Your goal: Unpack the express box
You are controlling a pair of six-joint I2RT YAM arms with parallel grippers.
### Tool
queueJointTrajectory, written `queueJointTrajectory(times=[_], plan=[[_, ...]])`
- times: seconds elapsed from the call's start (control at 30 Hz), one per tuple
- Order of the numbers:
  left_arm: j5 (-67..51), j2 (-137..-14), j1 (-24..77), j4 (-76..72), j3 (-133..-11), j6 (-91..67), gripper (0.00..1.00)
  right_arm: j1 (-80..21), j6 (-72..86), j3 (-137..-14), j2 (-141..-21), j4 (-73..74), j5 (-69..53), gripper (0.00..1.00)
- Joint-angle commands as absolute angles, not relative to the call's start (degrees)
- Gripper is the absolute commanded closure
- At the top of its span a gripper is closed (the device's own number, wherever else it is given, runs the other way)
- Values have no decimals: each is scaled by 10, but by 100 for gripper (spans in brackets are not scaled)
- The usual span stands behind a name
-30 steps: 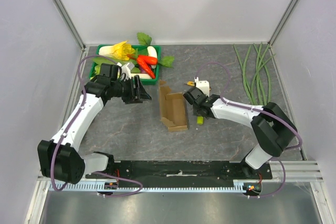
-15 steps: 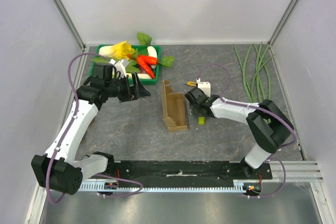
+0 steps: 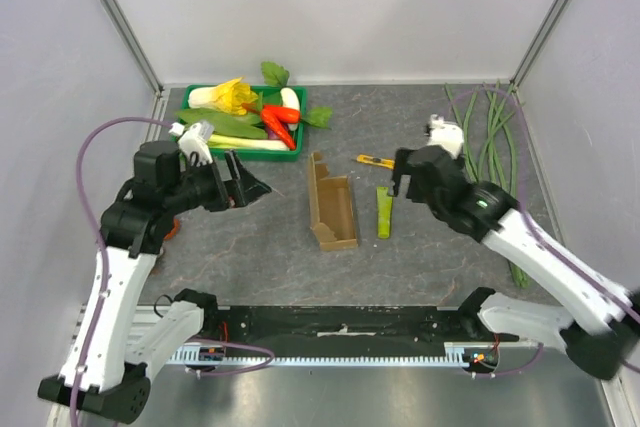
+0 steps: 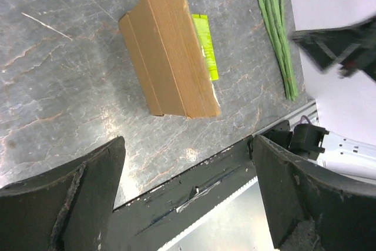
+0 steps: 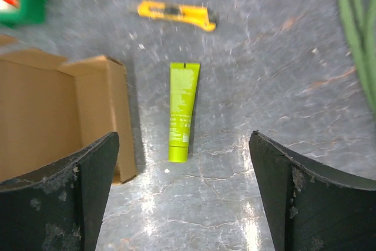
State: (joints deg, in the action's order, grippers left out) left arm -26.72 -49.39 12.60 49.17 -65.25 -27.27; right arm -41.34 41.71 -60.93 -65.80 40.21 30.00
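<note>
- Where the top view looks down on the table [image 3: 250, 247], the box [image 3: 333, 212] lies mid-table between the arms, its long side running near to far and a flap raised along its left side. Bare table spreads to its left and towards the near edge.
- A green tube [image 3: 384, 213] lies just right of the box, and a yellow knife [image 3: 375, 161] lies beyond it. Beans [image 3: 480, 137] run along the right wall.
- The tray [image 3: 190, 134] sits at the far left edge, holding a yellow flower, red pepper, white stalks and leaves.
- The left gripper [image 3: 252, 182] hovers near the tray. The right gripper [image 3: 403, 175] hovers right of the tube. Both are apart from the box.
- In the left wrist view the fingers [image 4: 76, 198] are spread wide with nothing between them. The box's closed side is below.
- In the right wrist view the fingers [image 5: 294, 192] are equally wide and empty. The tube lies clear of the box, and what shows of the box's inside is plain cardboard.
</note>
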Motion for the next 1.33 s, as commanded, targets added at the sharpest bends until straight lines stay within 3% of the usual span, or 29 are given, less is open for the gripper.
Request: queueJointTrajectory(times=[0.0,0.13,0.37,1.3], plan=[[-201,-435,124,583,-739,-281,5,-410,403,-685,-490,523,353,2],[-142,-403,124,672,-810,-267,4,-410,400,-740,-404,579,376,2],[-128,-381,124,757,-871,-265,3,-410,382,-882,-371,705,375,2],[-145,-354,125,835,-967,-262,1,-410,423,-915,-353,737,313,2]])
